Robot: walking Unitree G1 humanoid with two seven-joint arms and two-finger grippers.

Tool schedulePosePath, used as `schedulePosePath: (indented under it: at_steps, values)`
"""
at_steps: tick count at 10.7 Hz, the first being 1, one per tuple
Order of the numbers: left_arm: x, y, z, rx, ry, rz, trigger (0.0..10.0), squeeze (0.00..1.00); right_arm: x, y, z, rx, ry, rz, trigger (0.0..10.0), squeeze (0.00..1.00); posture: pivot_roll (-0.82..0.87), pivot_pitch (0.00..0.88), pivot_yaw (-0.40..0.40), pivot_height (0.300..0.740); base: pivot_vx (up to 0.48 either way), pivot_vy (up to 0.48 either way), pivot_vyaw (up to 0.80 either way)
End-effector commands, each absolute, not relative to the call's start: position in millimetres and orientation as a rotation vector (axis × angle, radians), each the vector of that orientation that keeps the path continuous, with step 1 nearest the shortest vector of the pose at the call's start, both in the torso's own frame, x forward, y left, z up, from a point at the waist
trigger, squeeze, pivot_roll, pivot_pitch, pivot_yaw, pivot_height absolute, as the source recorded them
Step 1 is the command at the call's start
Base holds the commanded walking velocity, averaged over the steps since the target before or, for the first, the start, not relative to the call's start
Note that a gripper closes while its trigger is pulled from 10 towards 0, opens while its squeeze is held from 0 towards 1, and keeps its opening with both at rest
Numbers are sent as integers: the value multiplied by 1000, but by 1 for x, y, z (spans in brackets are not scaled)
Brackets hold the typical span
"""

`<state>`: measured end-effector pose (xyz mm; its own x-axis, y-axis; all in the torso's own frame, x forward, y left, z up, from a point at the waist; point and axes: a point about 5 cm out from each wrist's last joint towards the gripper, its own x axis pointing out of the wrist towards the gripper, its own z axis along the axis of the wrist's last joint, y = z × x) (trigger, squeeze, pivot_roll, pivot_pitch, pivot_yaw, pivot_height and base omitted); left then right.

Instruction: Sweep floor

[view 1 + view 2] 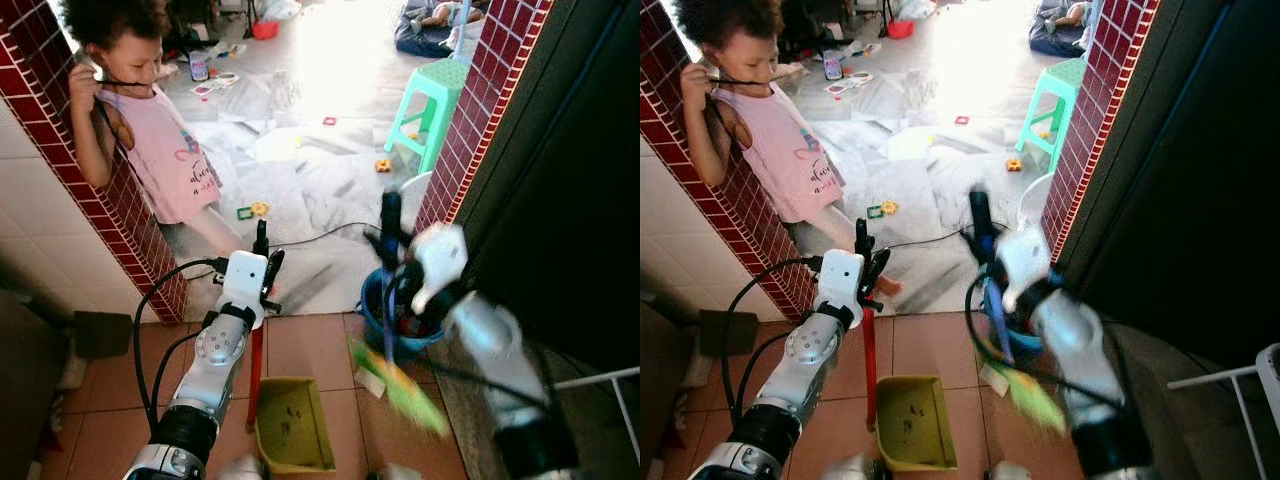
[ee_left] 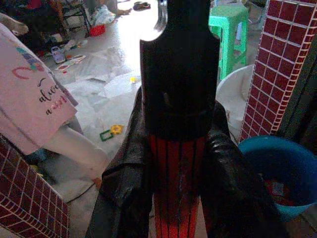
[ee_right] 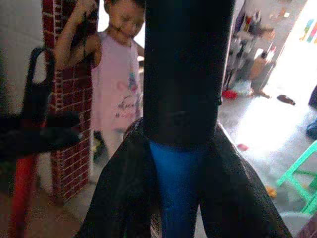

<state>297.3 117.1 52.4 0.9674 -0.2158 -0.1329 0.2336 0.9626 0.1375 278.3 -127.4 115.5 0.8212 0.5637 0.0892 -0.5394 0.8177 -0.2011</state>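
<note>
The broom with a blue handle and green bristles (image 1: 400, 385) hangs slanted at about 5 o'clock in the head views, its bristles blurred just above the terracotta tile floor (image 1: 310, 345). The right gripper (image 1: 985, 245) is clamped on the handle's black top end; in the right wrist view the two black fingers (image 3: 119, 198) press against the blue shaft from both sides. At 6 o'clock lies the yellow-green plastic dustpan (image 1: 292, 425), flat on the tiles with specks of dirt in its tray, and its red ribbed handle (image 1: 256, 365) rises upright to the left gripper (image 1: 262, 262), whose fingers (image 2: 124, 193) are closed around the shaft just below a black cap.

Behind the broom, near 4 o'clock, a blue round plastic bucket (image 1: 378, 325) stands on the floor, partly hidden by the right arm. A black cable (image 1: 320, 235) runs across the pale grey concrete floor (image 1: 330, 190) beyond the tiles.

The doorway is framed by red glazed brick pillars, one at 9 o'clock (image 1: 120, 200) and one at 2 o'clock (image 1: 485, 110). A child in a pink sleeveless top (image 1: 165, 150) leans against the left pillar at 10 o'clock. Farther out, the sunlit room floor is strewn with small coloured toys (image 1: 252, 211) and papers, and a mint-green plastic stool (image 1: 432, 105) stands at 1 o'clock. A dark wall fills the far right side.
</note>
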Motion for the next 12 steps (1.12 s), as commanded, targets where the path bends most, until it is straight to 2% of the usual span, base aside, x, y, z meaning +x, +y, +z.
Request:
schedulePosePath:
  at_steps: [1, 4, 6, 8, 9, 12]
  values:
    - [299, 119, 49, 204, 147, -242, 10000, 0, 279, -121, 119, -153, -163, 612, 10000, 0, -62, 0, 36, 740, 0, 0, 0]
    - [300, 107, 41, 172, 199, -272, 10000, 0, 285, -102, 126, 16, -161, 602, 10000, 0, -58, 0, 39, 740, 0, 0, 0]
    - [301, 101, 37, 161, 222, -288, 10000, 0, 298, -106, 152, 161, -183, 579, 10000, 0, -60, 0, 38, 740, 0, 0, 0]
    - [301, 100, 36, 161, 224, -293, 10000, 0, 305, -112, 176, 155, -232, 617, 10000, 0, -60, 0, 38, 740, 0, 0, 0]
    - [300, 101, 34, 162, 230, -295, 10000, 0, 314, -125, 203, 47, -343, 587, 10000, 0, -66, 0, 41, 740, 0, 0, 0]
    - [299, 103, 32, 166, 238, -296, 10000, 0, 322, -141, 214, -114, -421, 488, 10000, 0, -63, 0, 35, 740, 0, 0, 0]
